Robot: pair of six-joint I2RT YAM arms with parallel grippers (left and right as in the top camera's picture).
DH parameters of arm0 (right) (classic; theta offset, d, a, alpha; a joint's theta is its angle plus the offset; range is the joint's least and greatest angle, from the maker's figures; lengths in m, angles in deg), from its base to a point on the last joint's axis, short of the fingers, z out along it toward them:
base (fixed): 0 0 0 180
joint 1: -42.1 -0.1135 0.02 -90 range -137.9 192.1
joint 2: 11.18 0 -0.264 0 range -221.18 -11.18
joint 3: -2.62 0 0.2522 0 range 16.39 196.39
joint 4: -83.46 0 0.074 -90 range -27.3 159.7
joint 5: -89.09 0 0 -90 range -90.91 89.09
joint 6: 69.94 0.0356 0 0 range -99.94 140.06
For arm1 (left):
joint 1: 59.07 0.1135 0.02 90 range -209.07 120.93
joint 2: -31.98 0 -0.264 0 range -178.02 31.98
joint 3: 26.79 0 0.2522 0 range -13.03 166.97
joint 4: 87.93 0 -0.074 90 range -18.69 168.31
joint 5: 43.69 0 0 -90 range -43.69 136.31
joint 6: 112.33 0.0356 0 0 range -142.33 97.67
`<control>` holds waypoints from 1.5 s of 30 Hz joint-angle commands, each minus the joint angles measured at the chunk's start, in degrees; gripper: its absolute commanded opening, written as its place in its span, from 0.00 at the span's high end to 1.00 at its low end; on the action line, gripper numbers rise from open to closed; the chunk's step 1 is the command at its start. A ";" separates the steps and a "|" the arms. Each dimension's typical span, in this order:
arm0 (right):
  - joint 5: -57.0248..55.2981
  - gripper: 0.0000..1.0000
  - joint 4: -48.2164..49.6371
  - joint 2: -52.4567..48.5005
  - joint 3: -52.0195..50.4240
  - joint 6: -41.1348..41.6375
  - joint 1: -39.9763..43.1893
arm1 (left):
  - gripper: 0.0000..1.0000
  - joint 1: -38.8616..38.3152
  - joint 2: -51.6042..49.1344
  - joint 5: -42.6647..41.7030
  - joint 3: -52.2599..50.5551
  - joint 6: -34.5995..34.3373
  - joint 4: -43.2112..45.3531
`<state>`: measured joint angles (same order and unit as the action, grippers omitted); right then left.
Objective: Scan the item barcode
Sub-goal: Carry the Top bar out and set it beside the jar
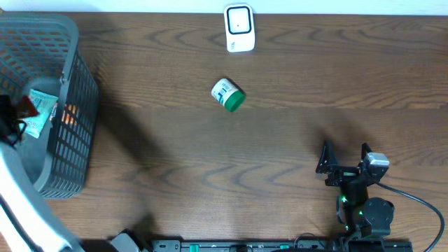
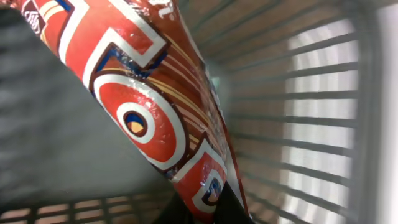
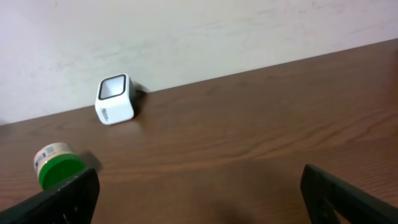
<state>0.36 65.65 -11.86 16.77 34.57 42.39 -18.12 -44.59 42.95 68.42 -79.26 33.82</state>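
1. The left fingers (image 2: 210,215) are pressed together above the basket (image 2: 311,124). As far as I can judge they are pinching the lower end of the red packet (image 2: 143,112), which runs up and away from the tips across the wrist view.
2. The right fingers (image 1: 345,159) are spread wide and hold nothing. They hover over the surface (image 1: 280,140), well apart from everything.
3. The packet looks like glossy printed film, so I expect it to be light, soft and slick. It crinkles under the tips and has no stiffness of its own.
4. I judge that a pinch on one end lets the rest flop and swing. A seam or a flat edge is the safer hold, because a bite on the puffed middle could slip off the film or crush what is inside.
5. I cannot see a barcode on the face turned to the camera, so I cannot tell which side must face the scanner (image 1: 239,28).
6. The scanner stands far ahead of the right fingers, with a green-capped jar (image 1: 228,94) lying between them and it. It is well away from the left fingers.
7. The risk I see is the packet catching on the basket bars as it lifts, or twisting in the pinch so that the code faces the wrong way.
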 commanded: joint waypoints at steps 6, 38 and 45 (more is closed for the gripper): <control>-0.35 0.01 -0.22 0.31 -0.07 0.46 -1.14 | 0.93 -1.33 11.76 -12.79 1.09 -1.68 7.54; -0.33 0.01 -0.22 0.31 -0.07 0.46 -1.14 | 0.93 -58.53 -31.32 -5.57 0.42 21.49 7.02; -0.35 0.01 -0.22 0.31 -0.07 0.46 -1.14 | 0.92 -61.68 -38.75 -5.57 0.42 20.17 6.86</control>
<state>0.36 65.65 -11.86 16.77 34.57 42.39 -78.73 -82.45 36.33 68.47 -57.97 41.01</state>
